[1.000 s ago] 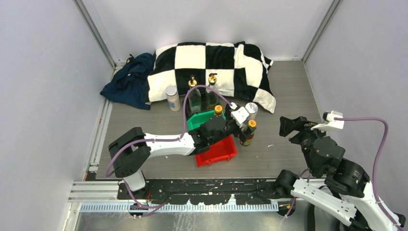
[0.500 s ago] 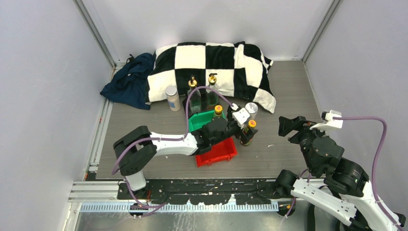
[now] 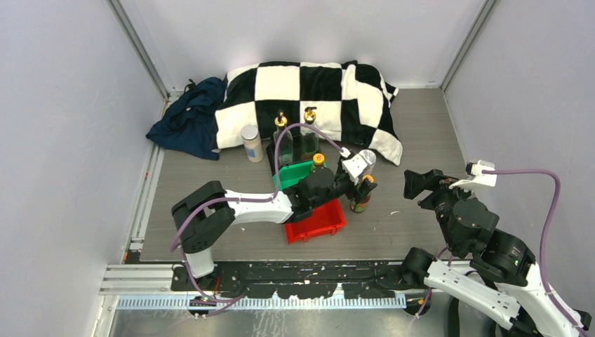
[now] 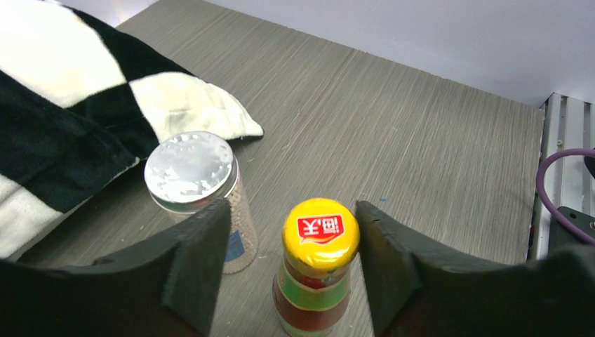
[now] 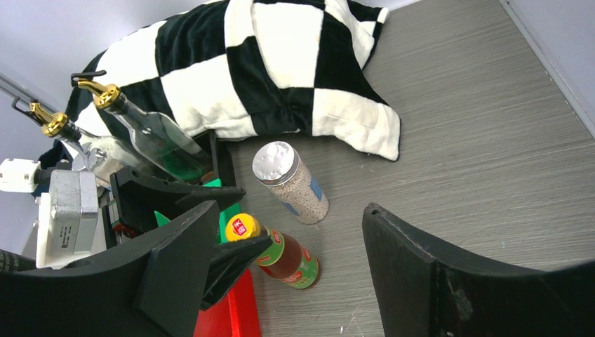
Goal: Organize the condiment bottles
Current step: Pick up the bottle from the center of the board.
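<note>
Left gripper [image 4: 292, 214] has narrowed, still spread astride the sauce bottle [image 4: 319, 242], shaker jar [image 4: 189, 168] just beside.

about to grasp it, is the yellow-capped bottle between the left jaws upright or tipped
Upright: the small dark yellow-capped sauce bottle stands on its base, cap up.

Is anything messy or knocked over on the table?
Nothing looks spilled or knocked over; the bottles in view stand upright. The messy bit is the dark blue cloth, crumpled in a heap at the far left, against the checkered blanket. One shaker jar stands alone in front of the blanket.
</note>
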### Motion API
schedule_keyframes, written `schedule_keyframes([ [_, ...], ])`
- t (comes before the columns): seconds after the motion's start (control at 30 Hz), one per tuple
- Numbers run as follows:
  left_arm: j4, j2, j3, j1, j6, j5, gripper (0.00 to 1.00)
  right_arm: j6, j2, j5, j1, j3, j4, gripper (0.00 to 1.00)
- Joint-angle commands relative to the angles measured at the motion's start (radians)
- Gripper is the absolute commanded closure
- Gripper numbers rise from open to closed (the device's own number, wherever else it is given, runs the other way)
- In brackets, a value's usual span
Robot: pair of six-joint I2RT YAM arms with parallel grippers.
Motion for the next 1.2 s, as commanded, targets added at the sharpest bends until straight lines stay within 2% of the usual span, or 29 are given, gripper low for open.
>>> schedule_keyframes([
  [0.0, 0.055, 0.011, 0.058, 0.004, -0.008, 0.029, 0.44, 0.001, 0.012, 0.001, 0.001, 0.007, 0.030, 0.20],
  [0.03, 0.053, 0.012, 0.061, 0.004, -0.009, 0.031, 0.53, 0.001, 0.011, 0.001, 0.000, 0.008, 0.028, 0.20],
  [0.07, 0.050, 0.012, 0.064, 0.004, -0.010, 0.032, 0.71, 0.003, 0.011, 0.001, 0.000, 0.010, 0.023, 0.20],
  [0.1, 0.046, 0.012, 0.069, 0.003, -0.011, 0.032, 0.83, 0.004, 0.009, 0.000, 0.000, 0.012, 0.021, 0.20],
  [0.17, 0.041, 0.008, 0.070, 0.003, -0.014, 0.032, 0.99, 0.008, 0.008, -0.001, 0.001, 0.017, 0.014, 0.20],
  [0.53, 0.010, -0.030, 0.081, -0.003, -0.009, 0.029, 1.00, 0.018, -0.002, -0.007, 0.000, 0.022, 0.002, 0.20],
  [0.93, -0.277, -0.158, 0.241, -0.055, 0.114, -0.042, 1.00, -0.010, 0.014, 0.007, -0.001, 0.057, -0.005, 0.19],
  [1.17, -0.373, -0.235, 0.303, -0.055, 0.151, -0.085, 1.00, -0.013, 0.017, -0.005, 0.000, 0.066, -0.004, 0.19],
])
